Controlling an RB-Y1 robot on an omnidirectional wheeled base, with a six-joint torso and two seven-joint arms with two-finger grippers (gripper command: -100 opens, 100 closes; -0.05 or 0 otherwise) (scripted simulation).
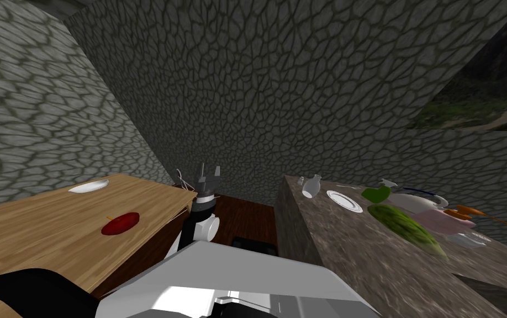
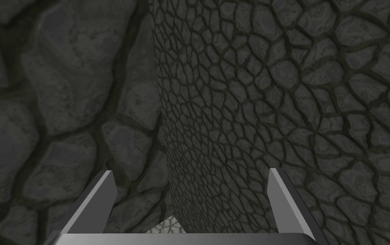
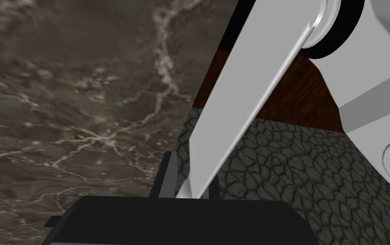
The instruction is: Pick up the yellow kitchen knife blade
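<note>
In the right wrist view my right gripper (image 3: 192, 180) has its fingers close together on the base of a long, flat, light grey knife blade (image 3: 241, 98), with a speck of yellow at its root. The blade runs away from the fingers with a bevelled edge. Beside this hand is a brown marbled surface (image 3: 71, 106), like the stone counter (image 1: 346, 254) in the head view. My left gripper (image 1: 209, 170) is raised in front of my chest, pointing at the corner of the stone walls. Its fingers (image 2: 100, 195) stand open with nothing between them.
A wooden table (image 1: 42, 237) on the left carries a white plate (image 1: 88, 186) and a red fruit (image 1: 120, 223). The counter on the right holds a white vase (image 1: 311, 186), a plate (image 1: 344, 200), a long green vegetable (image 1: 407, 226) and several other dishes. Dark wood floor (image 1: 247, 218) lies between them.
</note>
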